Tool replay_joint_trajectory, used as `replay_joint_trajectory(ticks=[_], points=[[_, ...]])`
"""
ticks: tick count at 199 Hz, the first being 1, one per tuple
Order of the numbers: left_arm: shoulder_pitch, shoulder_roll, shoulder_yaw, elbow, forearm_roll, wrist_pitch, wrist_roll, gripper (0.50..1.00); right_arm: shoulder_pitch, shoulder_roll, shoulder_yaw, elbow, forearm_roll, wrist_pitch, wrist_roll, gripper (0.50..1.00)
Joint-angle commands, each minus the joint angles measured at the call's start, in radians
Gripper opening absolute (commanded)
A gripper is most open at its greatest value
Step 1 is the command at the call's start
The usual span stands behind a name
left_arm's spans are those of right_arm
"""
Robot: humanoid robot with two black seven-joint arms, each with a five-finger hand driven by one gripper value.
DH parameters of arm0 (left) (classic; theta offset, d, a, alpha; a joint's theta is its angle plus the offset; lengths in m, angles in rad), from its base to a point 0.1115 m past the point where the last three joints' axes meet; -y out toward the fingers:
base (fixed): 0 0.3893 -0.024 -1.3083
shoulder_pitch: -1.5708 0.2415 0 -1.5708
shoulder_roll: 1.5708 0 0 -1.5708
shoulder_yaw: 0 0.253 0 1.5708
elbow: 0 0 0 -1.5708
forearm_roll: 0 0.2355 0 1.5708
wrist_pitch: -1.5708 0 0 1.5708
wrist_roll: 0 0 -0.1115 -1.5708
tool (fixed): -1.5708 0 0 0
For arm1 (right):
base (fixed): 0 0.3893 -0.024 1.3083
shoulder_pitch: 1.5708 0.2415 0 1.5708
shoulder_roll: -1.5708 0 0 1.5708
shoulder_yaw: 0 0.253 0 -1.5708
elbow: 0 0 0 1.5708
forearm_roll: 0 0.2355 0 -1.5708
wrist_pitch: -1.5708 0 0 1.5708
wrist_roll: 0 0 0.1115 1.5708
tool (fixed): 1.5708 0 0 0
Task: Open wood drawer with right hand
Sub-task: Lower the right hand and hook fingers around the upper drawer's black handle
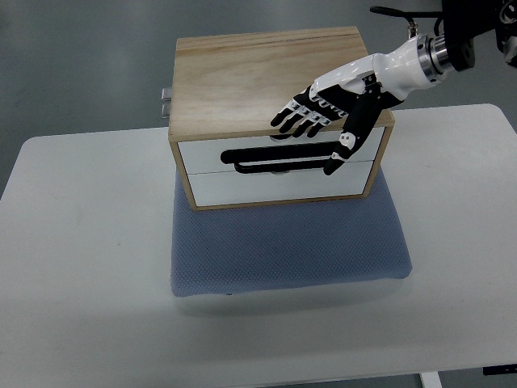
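Observation:
A light wooden drawer box stands on a blue pad, its white front facing me with two drawers. A black bar handle runs across the upper one. Both drawers look closed. My right hand comes in from the upper right and hovers over the box's front right top edge. Its fingers are spread and hold nothing. The thumb hangs down in front of the upper drawer, close to the handle's right end. No left arm shows.
The blue foam pad lies on a white table. Metal hardware sticks out at the box's back left. The table's far edge runs behind the box, with grey floor beyond.

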Motion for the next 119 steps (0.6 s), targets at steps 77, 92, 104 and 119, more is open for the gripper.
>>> replay_joint_trajectory(ticks=[77,92,104,119], points=[[0.000,0.000,0.000,0.000,0.000,0.000,0.000,1.000,-0.041,0.106,0.001,0.002,0.006,-0.125,-0.063,0.944],[0.000,0.000,0.000,0.000,0.000,0.000,0.000,1.000,-0.047,0.118,0.001,0.002,0.008,-0.141,-0.073,0.944],[0.000,0.000,0.000,0.000,0.000,0.000,0.000,1.000,-0.056,0.121,0.004,0.000,0.008,-0.157,-0.081,0.944],[0.000,0.000,0.000,0.000,0.000,0.002,0.000,1.000,-0.065,0.123,0.004,0.002,0.008,-0.169,-0.082,0.944]])
